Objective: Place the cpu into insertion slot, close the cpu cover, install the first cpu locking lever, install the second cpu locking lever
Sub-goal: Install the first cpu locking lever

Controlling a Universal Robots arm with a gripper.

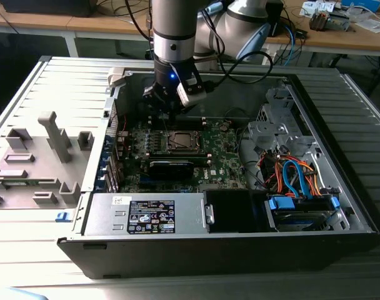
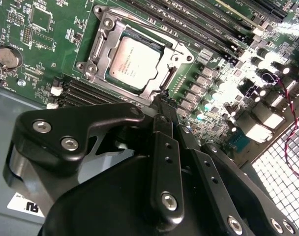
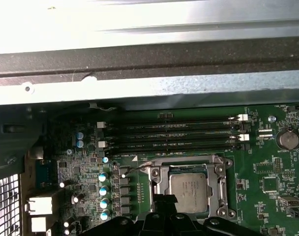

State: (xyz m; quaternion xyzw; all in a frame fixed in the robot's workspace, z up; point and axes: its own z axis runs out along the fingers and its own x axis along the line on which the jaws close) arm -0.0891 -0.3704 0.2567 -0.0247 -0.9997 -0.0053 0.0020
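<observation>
The cpu [image 2: 134,63] [image 3: 191,191] lies flat in the insertion slot [image 1: 179,141], silver top up. The cpu cover [image 2: 101,45] [image 3: 158,191] is down over it, its frame ringing the chip. A thin locking lever [image 2: 139,20] runs along one side of the socket, and a wire lever end [image 3: 135,169] sticks out by one corner. My gripper [image 2: 168,109] [image 3: 164,200] [image 1: 170,117] hovers just over the socket's edge. Its black fingers [image 2: 163,147] are drawn together at the tips, and I cannot tell whether they touch a lever.
Memory sticks [image 3: 174,132] run beside the socket. A long black card [image 1: 171,167] lies in front of it. A power supply [image 1: 149,214] and a drive cage with coloured cables [image 1: 296,181] take up the case's front. A grey fixture [image 1: 49,134] stands at the exterior view's left.
</observation>
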